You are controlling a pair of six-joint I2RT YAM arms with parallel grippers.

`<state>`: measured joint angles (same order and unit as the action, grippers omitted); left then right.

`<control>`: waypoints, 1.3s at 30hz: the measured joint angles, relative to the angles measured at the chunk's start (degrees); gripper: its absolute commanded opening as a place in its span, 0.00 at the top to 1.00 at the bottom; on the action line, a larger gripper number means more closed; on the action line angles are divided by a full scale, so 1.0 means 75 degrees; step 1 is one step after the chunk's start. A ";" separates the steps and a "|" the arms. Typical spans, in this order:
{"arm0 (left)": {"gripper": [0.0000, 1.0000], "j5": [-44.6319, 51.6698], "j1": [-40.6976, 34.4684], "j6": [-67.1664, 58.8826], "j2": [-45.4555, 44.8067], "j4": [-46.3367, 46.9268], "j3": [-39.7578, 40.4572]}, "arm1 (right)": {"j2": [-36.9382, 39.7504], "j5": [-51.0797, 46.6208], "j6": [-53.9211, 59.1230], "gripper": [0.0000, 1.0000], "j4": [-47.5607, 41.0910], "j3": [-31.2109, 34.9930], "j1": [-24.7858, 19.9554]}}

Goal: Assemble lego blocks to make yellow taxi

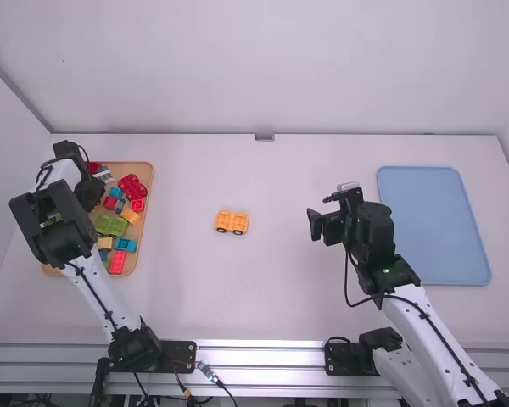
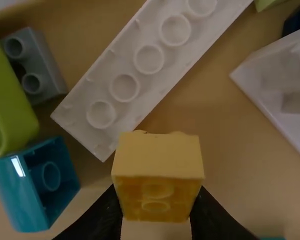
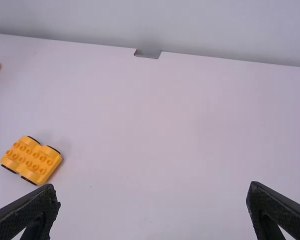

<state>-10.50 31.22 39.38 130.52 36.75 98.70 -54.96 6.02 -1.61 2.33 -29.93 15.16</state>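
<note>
Yellow block (image 2: 157, 156) in left pincer (image 1: 89, 192)

plain yellow block (image 2: 157, 170) between the black fingers of the left gripper (image 1: 89, 193), white bar (image 2: 140, 65), teal block (image 2: 20, 192) and lime-green piece (image 2: 10, 95) near it, yellow-orange car base (image 3: 32, 159) with black wheels, left of the right gripper (image 1: 321, 214)

Yellow rectangular block (image 2: 157, 157): plastic, smooth, soft sheen. Yellow-orange studded wheeled base (image 3: 31, 160): plastic, low sheen. Long white studded brick (image 2: 137, 67): plastic, matt. Hollow teal brick (image 2: 21, 195): plastic, glossy. Tan rectangular tray (image 1: 150, 182): wood-like, smooth. Pale blue rectangular tray (image 1: 433, 225): plastic-looking, smooth. Long silver rail (image 1: 263, 356): metal, shiny, grooved.
</note>
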 measured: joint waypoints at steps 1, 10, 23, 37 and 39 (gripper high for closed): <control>0.72 -0.0015 0.0000 0.0003 0.0000 -0.0052 -0.0029 | 0.0000 0.0003 0.0006 0.01 -0.0003 0.0000 0.0000; 0.98 -0.0085 0.0000 0.0000 -0.0032 -0.0408 -0.0195 | 0.0000 0.0006 0.0032 0.01 -0.0020 0.0000 0.0000; 0.98 0.0012 -0.0041 -0.0032 0.0041 0.1580 0.0985 | 0.0000 0.0000 0.0076 0.01 0.0006 0.0000 0.0000; 0.99 0.0044 -0.1944 -0.2136 0.0041 0.2818 0.2550 | 0.0090 0.0006 0.0087 0.01 0.0055 0.0000 -0.0029; 0.98 0.0248 -0.2495 -0.2567 0.0038 0.2801 0.2550 | 0.0131 0.0041 0.0061 0.01 0.0140 0.0000 -0.0119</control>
<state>-8.64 12.51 20.12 130.80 57.76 117.82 -53.98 6.33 -1.15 3.38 -29.93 14.26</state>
